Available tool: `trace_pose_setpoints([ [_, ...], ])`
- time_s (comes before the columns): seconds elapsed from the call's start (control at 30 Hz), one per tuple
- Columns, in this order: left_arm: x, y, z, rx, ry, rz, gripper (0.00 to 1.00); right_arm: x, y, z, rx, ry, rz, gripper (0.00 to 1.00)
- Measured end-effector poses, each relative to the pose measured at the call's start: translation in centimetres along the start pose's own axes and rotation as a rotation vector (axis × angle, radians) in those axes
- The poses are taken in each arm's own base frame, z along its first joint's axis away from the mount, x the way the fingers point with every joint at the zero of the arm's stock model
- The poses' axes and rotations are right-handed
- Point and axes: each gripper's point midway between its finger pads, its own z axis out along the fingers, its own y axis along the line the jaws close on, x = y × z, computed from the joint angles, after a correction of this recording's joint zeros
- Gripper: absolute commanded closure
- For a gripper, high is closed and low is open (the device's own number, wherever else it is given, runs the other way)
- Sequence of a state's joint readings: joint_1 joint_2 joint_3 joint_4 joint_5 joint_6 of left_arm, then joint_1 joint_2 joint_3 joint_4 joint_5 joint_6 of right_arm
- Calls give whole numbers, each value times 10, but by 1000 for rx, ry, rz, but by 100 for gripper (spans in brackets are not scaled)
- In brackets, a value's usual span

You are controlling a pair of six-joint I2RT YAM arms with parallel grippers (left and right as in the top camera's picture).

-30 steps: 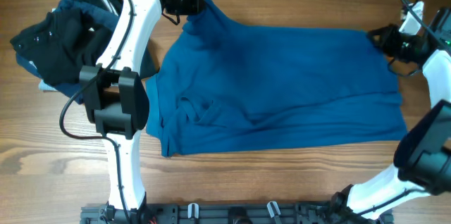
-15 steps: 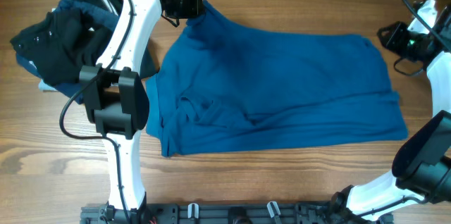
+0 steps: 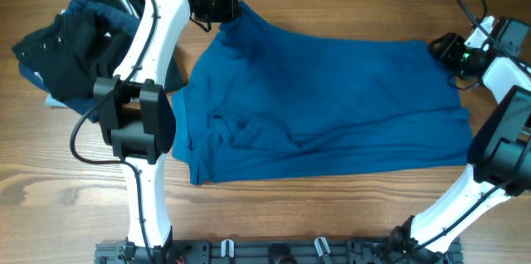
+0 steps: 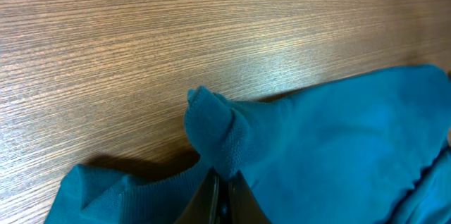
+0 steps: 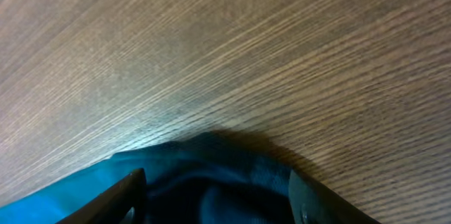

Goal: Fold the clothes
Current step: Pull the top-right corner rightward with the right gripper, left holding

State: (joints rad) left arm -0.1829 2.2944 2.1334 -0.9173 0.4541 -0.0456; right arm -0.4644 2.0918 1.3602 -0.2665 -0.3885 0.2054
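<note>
A blue shirt lies spread flat across the middle of the wooden table. My left gripper is at the shirt's far left corner, shut on a bunched fold of the blue fabric; in the left wrist view its gripper shows both fingers pressed together on the cloth. My right gripper is at the shirt's far right corner. In the right wrist view that gripper stands open, its fingers wide apart with the loose blue corner lying between them.
A heap of dark and blue clothes sits at the far left, behind the left arm. A black rail runs along the table's front edge. Bare wood shows in front of the shirt.
The right gripper has opened and let go of the shirt's far right corner, which dropped onto the table. It came down to the corner. The left arm is unchanged.
</note>
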Motion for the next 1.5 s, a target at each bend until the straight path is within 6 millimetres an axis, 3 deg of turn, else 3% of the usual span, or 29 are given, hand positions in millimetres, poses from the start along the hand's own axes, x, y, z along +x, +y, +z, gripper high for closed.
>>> trace_pose_setpoints([
  [0.17,0,0,0,0,0,0,96,4,12,5,-18,12,29,59],
  [0.3,1,0,0,-1,4,-2,96,14,21,14,-26,39,21,51],
  [0.37,3,0,0,-1,12,-6,96,19,19,19,-24,54,27,61],
  [0.5,4,0,0,-2,17,-8,96,20,17,22,-21,57,32,96],
  [0.73,4,0,0,-2,17,-8,96,13,14,20,-56,39,66,96],
  [0.8,4,0,0,-2,17,-8,96,6,11,11,-87,26,84,96],
  [0.83,4,0,0,-2,17,-8,96,-3,10,-4,-109,5,94,96],
  [0.93,5,0,0,-2,18,-8,96,-14,13,-40,-128,-12,95,85],
  [1.0,4,0,0,-2,18,-8,96,-16,20,-60,-124,-14,76,45],
  [1.03,4,0,0,-2,17,-9,96,-14,22,-65,-122,-4,77,35],
  [1.13,4,0,0,-2,18,-8,96,-12,18,-64,-92,-2,72,33],
  [1.33,4,0,0,-2,17,-8,96,-49,15,-64,-68,-153,42,39],
  [1.5,4,0,0,-2,17,-8,96,-43,-8,-24,-34,-148,127,40],
])
